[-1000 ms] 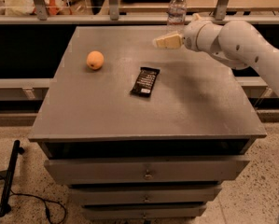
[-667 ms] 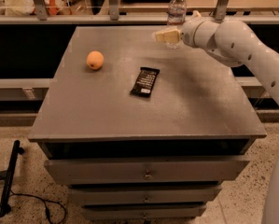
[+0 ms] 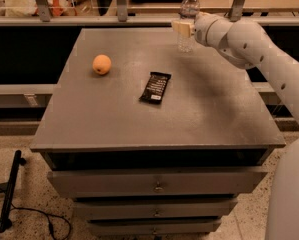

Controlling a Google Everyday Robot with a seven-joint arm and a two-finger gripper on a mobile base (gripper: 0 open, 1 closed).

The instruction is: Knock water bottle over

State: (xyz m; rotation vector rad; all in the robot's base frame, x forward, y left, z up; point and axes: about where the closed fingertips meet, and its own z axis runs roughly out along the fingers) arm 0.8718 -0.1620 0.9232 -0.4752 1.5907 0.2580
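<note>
The gripper [image 3: 182, 27] hung at the far edge of the counter [image 3: 214, 109], its pale, cream-coloured tip lying across the middle of the water bottle [image 3: 189, 6]. It overlapped the bottle's body in the camera view, but real contact could not be made out; the gripper was still partly open and closing. The bottle stood upright near the counter's back right part: slim, clear plastic, ribbed lower down, with a white cap on top. Its upper part showed above the gripper and its base below it.

The arm [image 3: 244, 39] reached in from the right, smooth, rounded white shells with small dark dots along them.

The counter was a flat, matte grey slab with faint scuffs. An orange [image 3: 102, 64] sat on its left part, round and dull-skinned, well apart from the bottle. Between the two, nearer the middle, lay a flat black snack wrapper [image 3: 155, 87] with a glossy surface and a small pale patch at its near end. Below the top were grey drawers [image 3: 156, 181] with small metal pulls, and the floor was speckled stone.
</note>
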